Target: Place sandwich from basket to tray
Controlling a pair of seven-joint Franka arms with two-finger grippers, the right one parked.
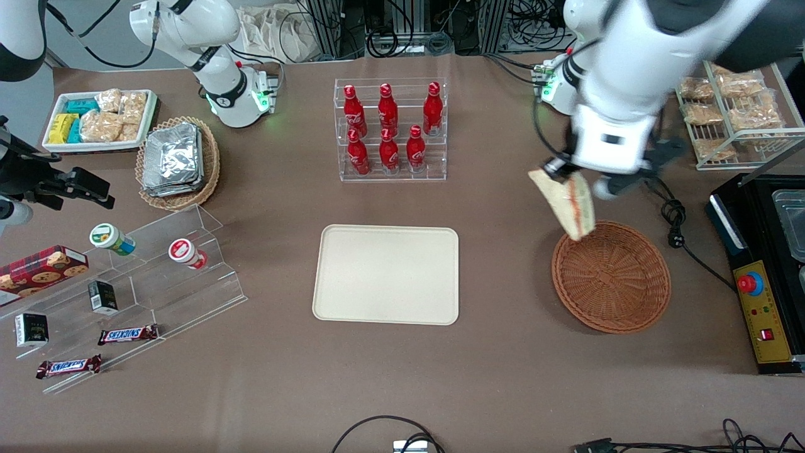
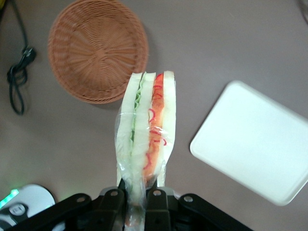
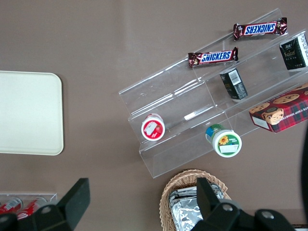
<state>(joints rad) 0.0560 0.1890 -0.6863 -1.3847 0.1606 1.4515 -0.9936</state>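
Sandwich (image 1: 569,202) hangs from my gripper (image 1: 561,168), pinched at one end by both fingers (image 2: 113,208) so that the wedge points away from my wrist and tilts down toward the table. In the wrist view its cut edge faces the camera — white bread slices with a green layer on one side and orange-red filling on the other, all inside a clear wrap that bunches up where my fingers clamp it. My jaws are closed tight on that wrapped end, with no gap showing beside it.

In the front view the sandwich is lifted clear of the table, and its lower tip overlaps the rim of the basket (image 1: 611,277) on the edge farther from the front camera. I cannot tell from that view alone whether the tip touches the wicker; the wrist view shows the reddish-brown basket (image 2: 97,49) lying well below, and nothing inside it.

Cream tray (image 1: 387,274) lies flat on the brown table (image 1: 503,377), apart from the basket and toward the parked arm's end from it — its surface is bare. My gripper sits above the table, farther from the front camera than the basket, near its rim.
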